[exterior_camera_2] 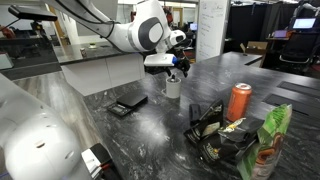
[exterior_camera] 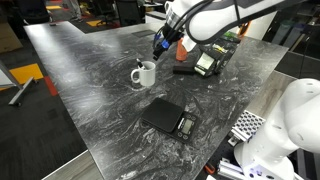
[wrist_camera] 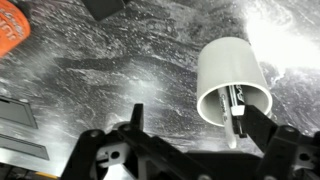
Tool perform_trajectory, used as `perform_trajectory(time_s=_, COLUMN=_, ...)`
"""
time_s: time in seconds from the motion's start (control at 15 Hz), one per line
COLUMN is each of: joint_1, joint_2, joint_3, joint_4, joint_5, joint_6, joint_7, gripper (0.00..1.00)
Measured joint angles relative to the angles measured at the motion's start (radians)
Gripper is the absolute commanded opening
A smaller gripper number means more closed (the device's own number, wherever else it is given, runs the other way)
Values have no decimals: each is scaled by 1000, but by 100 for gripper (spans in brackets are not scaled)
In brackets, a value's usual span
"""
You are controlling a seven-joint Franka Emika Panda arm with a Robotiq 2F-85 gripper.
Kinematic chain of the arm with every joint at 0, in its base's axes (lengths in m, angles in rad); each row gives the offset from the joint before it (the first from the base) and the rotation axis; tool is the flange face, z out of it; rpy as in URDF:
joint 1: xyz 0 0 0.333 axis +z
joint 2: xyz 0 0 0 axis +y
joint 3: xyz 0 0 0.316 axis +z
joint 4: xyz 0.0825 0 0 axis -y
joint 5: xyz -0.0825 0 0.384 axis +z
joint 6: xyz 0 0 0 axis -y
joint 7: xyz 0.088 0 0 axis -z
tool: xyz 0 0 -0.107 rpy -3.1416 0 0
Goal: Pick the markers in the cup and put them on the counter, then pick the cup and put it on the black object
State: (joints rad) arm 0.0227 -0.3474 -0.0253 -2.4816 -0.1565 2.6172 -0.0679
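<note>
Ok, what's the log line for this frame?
gripper open, just above cup | markers in cup | cup upright on counter | black slab bare

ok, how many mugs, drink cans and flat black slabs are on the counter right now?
White mug: 1
Orange drink can: 1
Flat black slab: 1
Total: 3
</note>
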Motion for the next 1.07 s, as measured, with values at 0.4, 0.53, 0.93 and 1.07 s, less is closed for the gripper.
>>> perform_trajectory(time_s=0.4, joint_1=198, joint_2=57, joint_3=-87, joint_4=12, joint_5=344, joint_6=44, joint_7=-375, gripper=100)
perform_trajectory(time_s=0.53, joint_1=214, joint_2=70, joint_3=-88, joint_4=21, joint_5=366, joint_6=46, joint_7=-426, gripper=100)
perform_trajectory(time_s=0.93, joint_1=206, joint_2=102, joint_3=-93, joint_4=47, joint_5=368, joint_6=57, joint_7=-453, gripper=100)
perform_trajectory(time_s=1.07, joint_1=202, joint_2=124, joint_3=-95, joint_4=63, joint_5=368, joint_6=57, joint_7=-458, gripper=100)
